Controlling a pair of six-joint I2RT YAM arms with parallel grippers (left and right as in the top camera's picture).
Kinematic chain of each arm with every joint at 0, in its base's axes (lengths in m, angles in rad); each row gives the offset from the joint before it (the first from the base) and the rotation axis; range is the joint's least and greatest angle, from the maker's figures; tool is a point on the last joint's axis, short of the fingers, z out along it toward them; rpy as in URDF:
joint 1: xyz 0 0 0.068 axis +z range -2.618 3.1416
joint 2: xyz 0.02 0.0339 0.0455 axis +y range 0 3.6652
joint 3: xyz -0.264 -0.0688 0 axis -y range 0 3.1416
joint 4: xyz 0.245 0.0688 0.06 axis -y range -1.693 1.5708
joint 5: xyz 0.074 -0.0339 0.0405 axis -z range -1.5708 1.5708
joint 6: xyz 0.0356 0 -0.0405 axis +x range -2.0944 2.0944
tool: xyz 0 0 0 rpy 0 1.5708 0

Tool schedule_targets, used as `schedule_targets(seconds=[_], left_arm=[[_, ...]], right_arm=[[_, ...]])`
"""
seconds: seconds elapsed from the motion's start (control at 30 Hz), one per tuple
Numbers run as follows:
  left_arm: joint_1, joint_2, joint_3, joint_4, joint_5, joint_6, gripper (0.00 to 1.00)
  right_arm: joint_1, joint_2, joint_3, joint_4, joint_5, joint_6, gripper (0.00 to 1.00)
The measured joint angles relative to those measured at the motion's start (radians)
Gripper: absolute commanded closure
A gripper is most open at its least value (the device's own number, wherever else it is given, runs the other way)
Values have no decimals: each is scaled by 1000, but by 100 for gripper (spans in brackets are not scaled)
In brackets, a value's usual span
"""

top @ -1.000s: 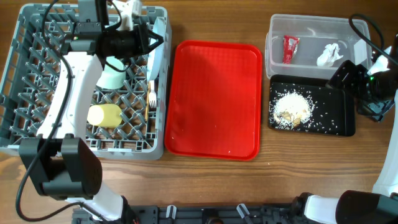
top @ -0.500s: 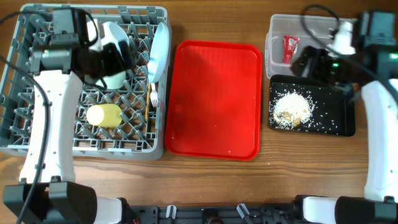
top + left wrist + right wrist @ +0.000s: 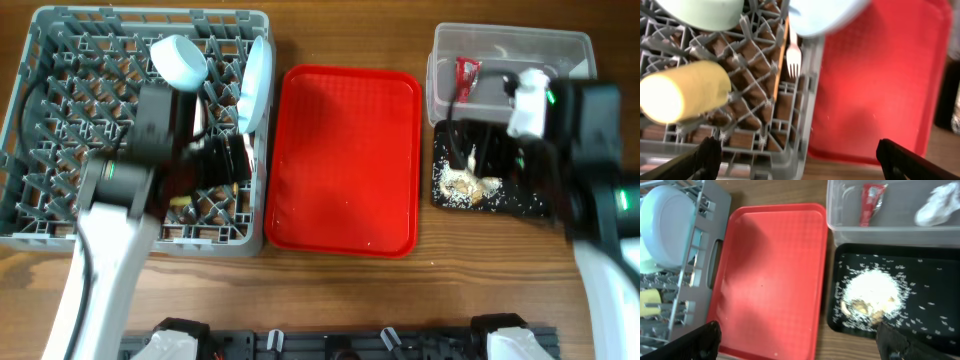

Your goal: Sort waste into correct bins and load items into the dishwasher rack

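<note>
The grey dishwasher rack [image 3: 60,60] holds a pale bowl [image 3: 180,62] at the back and the pale blue plate [image 3: 255,85] on edge at its right side. My left gripper [image 3: 240,165] hovers open over the rack's right part. In the left wrist view the yellow-green cup [image 3: 685,97] lies on its side, with the white fork [image 3: 793,55], the chopsticks [image 3: 782,55] and a second bowl [image 3: 705,12] beyond it. The red wrapper [image 3: 871,202] and tissue [image 3: 940,207] lie in the clear tub [image 3: 500,45]. Food scraps [image 3: 870,292] lie on the black tray [image 3: 500,200]. My right gripper [image 3: 470,150] is open above them.
A bare red serving tray [image 3: 345,160] lies between the rack and the two bins. Wooden tabletop [image 3: 330,290] shows along the front. Both arms reach in from the front edge, the left over the rack and the right over the black tray.
My left gripper opened, left the pale blue plate at the rack's right side and drew toward the front. The right arm swung from the table's right edge to over the black tray.
</note>
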Motion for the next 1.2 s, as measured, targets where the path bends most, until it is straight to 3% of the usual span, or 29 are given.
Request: schedule_targets(seconds=[0.07,0.2,0.7,0.83,0.97,1.2], left_arm=[[-23,-245,-159,104,-1,15,0],[-24,-484,-294,117,-1,16,0],[-24,-549,-296,80,-1,16,0],[-24,-549,-297,80,-1,16,0],[-24,-549,-298,79,-1,16,0],[-24,-549,-300,77,-1,16,0]], right_arm=[[0,-184,-134,55,25,-13,0],[0,-269,-187,17,42,-20,0],[0,-85,-198,40,60,-32,0],[0,-303,-313,344,94,-76,0],[0,-564,-617,632,98,-88,1],[0,-980,-1066,986,102,-98,0]])
